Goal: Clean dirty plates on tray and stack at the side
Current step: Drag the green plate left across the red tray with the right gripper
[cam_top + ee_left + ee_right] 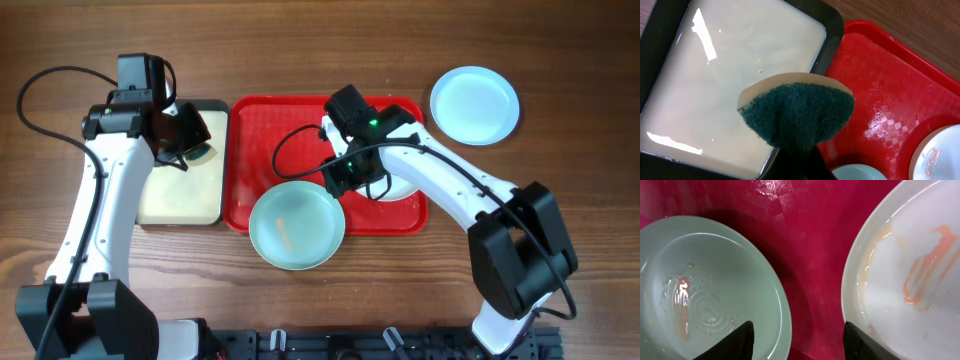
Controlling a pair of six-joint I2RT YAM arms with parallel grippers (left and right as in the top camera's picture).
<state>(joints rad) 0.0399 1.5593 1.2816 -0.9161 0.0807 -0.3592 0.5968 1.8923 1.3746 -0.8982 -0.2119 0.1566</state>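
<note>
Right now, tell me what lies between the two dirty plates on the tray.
Only a bare strip of red tray; the right wrist view shows it.

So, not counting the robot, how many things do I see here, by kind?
Round glossy plates: 3 (clean pale blue plate, dirty pale blue plate, white plate)
Rectangular trays: 2 (red plastic tray, black-rimmed tray with cream inside)
Green-faced scouring sponge: 1
Total: 6
</note>
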